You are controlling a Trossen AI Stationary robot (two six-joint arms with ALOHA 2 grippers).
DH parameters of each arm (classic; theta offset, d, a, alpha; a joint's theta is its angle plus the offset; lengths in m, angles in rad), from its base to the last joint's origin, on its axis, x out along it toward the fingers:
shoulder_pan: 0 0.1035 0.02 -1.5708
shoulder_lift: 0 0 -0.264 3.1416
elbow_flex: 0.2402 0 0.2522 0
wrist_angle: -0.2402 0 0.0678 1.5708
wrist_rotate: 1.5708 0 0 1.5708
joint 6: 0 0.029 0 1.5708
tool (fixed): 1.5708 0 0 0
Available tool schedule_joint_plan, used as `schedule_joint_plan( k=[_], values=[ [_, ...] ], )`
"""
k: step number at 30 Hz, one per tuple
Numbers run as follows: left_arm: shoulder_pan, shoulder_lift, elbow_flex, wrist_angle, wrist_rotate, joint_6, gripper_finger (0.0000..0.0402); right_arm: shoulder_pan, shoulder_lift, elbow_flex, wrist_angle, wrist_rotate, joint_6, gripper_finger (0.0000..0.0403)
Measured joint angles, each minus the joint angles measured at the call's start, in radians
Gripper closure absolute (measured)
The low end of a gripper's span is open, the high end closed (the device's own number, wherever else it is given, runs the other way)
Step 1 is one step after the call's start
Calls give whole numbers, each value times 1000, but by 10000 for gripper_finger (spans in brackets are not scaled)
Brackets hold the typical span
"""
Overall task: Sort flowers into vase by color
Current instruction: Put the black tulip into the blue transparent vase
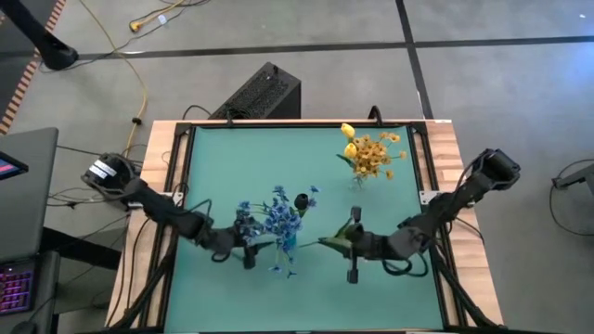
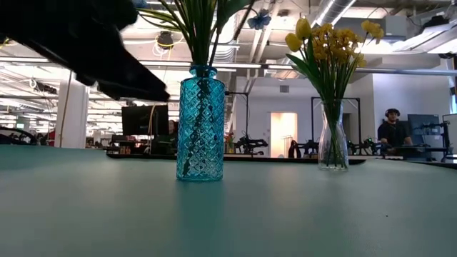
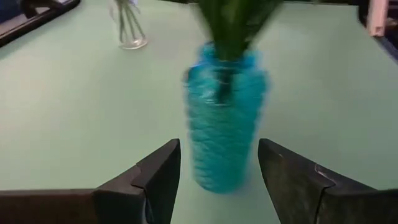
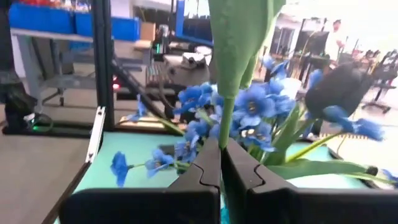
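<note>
A blue glass vase (image 1: pixel 281 243) (image 2: pixel 200 125) stands at the table's middle with blue sprays (image 1: pixel 274 215) and a dark bud (image 1: pixel 301 200) above it. A clear vase (image 2: pixel 333 146) at the far right holds the yellow flowers (image 1: pixel 369 153). My left gripper (image 3: pixel 219 177) (image 1: pixel 252 245) is open, level, at the blue vase's left, one finger on each side of its upper part; whether they touch it I cannot tell. My right gripper (image 4: pixel 221 168) (image 1: pixel 340 243) is right of the blue vase, shut on a green leafy stem (image 1: pixel 327 242). The stem's bloom is out of view. My right gripper pinches the thin green stalk (image 4: pixel 222 134) between its two shut fingers, just below a broad leaf (image 4: pixel 239 37). The fingers come level from the table's right and lie across the stalk. The stem is lifted clear of the table and rises above the fingers beside the blue sprays.
A black box (image 1: pixel 260 93) and cables lie on the floor beyond the far edge. Black rails frame the green table top (image 1: pixel 232 158). Open table lies at the far left and along the near edge. A person (image 2: pixel 389 128) sits in the room behind.
</note>
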Motion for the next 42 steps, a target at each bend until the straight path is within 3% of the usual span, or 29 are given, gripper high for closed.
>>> schedule_joint_plan(
  k=[9,17,26,31,35,42],
  values=[
    [125,0,-19,80,193,123,198,-67,5,-103,223,-51,-73,377],
    [155,0,-19,90,236,162,198,-99,6,-117,230,-86,-50,377],
    [160,0,-19,74,406,141,198,-63,6,-117,215,-77,-23,377],
    [160,0,-19,-4,403,116,195,-32,6,-117,217,-74,-23,377],
    [160,0,-19,-56,368,109,169,-3,6,-117,219,-68,-23,377],
    [153,0,-19,-54,361,91,90,53,6,-117,225,31,-31,377]
  ],
)
